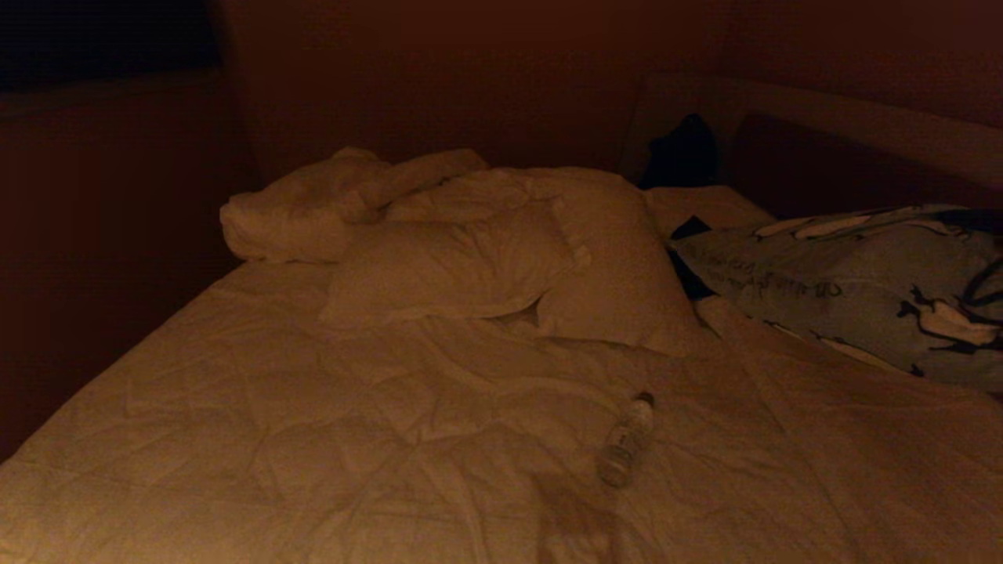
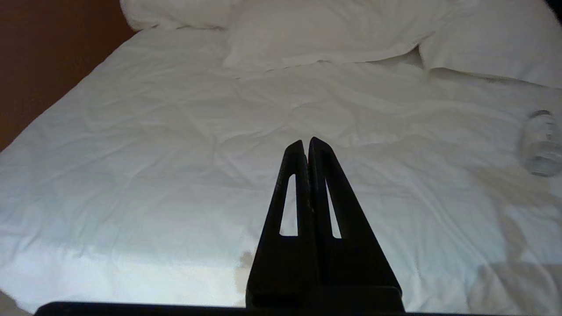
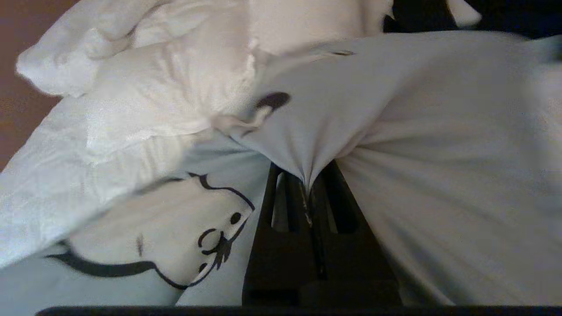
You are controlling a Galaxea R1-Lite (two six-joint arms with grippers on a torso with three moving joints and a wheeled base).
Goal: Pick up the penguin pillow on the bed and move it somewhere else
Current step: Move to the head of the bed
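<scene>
Fingers (image 3: pixel 309 193) of the right gripper pinch penguin pillow (image 1: pixel 862 282) fabric at the bed's (image 1: pixel 313 439) right edge.

penguin pillow (image 1: pixel 862 282): you see grey-blue, black-and-white penguins, dark lettering
bed (image 2: pixel 153 145): cream-white quilting
plain pillows (image 1: pixel 462 266): cream-white
bottle (image 1: pixel 627 440): clear
</scene>
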